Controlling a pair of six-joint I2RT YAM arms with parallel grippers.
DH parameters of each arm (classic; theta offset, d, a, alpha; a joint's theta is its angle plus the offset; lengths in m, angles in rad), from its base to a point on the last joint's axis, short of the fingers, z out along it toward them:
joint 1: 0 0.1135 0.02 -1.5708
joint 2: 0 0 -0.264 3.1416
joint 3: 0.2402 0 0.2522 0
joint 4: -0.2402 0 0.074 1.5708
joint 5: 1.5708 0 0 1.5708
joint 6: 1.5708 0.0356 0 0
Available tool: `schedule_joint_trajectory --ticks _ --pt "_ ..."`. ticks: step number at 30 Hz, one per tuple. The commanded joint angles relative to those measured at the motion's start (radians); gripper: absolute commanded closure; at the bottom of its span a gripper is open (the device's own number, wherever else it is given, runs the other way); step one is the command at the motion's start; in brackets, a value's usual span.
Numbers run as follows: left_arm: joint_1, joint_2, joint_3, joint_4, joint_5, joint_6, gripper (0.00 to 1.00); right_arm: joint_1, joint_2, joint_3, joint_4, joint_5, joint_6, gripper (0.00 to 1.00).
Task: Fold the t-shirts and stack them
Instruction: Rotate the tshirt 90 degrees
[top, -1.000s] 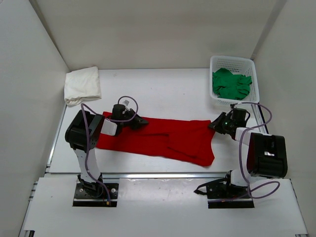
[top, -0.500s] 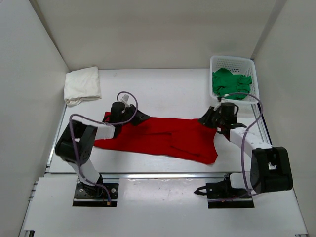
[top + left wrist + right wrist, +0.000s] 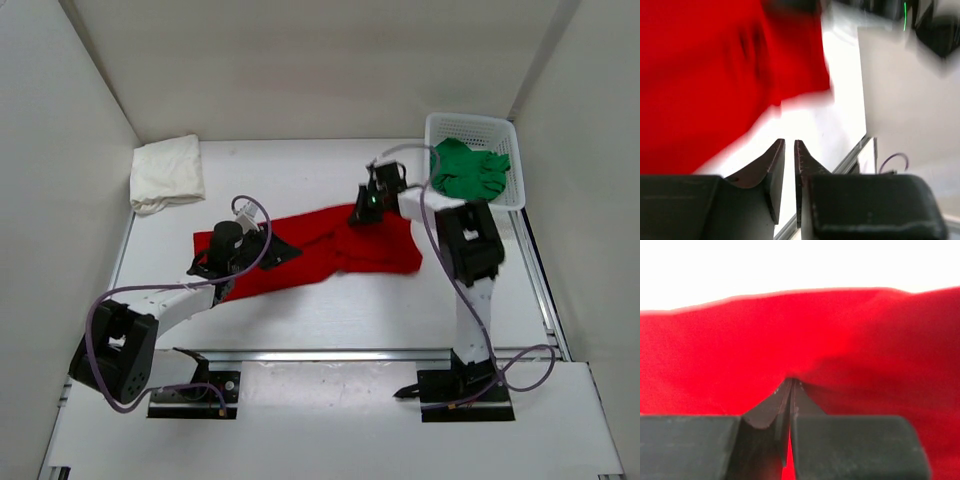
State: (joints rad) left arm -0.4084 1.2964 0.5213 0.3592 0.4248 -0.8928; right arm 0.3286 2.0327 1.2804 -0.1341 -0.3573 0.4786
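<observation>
Up close, the right gripper (image 3: 790,382) is clenched on a fold of the red t-shirt (image 3: 715,350) — a pinch the overhead view hides. The left gripper (image 3: 789,145), jaws slightly parted and empty, hangs over the table (image 3: 810,125), red cloth at eleven o'clock. Overhead, the shirt lies mid-table.

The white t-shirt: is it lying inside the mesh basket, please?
No, the white t-shirt lies on the table at far left; the basket holds the green t-shirt.

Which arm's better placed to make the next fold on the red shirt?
Right: the right end effector is shut on the far edge of the bright red cloth t-shirt; the left end effector grips nothing.
</observation>
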Motion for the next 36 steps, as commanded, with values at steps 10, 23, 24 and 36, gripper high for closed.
schedule_joint_trajectory --ticks 10,23,24,36 --pt "0.068 -0.163 -0.064 -0.227 0.035 0.187 0.40 -0.057 0.404 1.091 -0.289 -0.142 -0.062 0.73" --pt "0.137 -0.207 -0.126 -0.117 0.212 0.126 0.53 0.085 -0.543 -0.230 0.127 -0.025 0.027 0.64" --pt "0.144 -0.221 -0.118 -0.141 0.203 0.130 0.56 0.139 -0.545 -0.278 0.225 -0.031 0.044 0.64" --pt "0.177 -0.230 -0.096 -0.206 0.196 0.164 0.60 0.403 -0.094 -0.245 0.462 0.121 0.297 0.55"
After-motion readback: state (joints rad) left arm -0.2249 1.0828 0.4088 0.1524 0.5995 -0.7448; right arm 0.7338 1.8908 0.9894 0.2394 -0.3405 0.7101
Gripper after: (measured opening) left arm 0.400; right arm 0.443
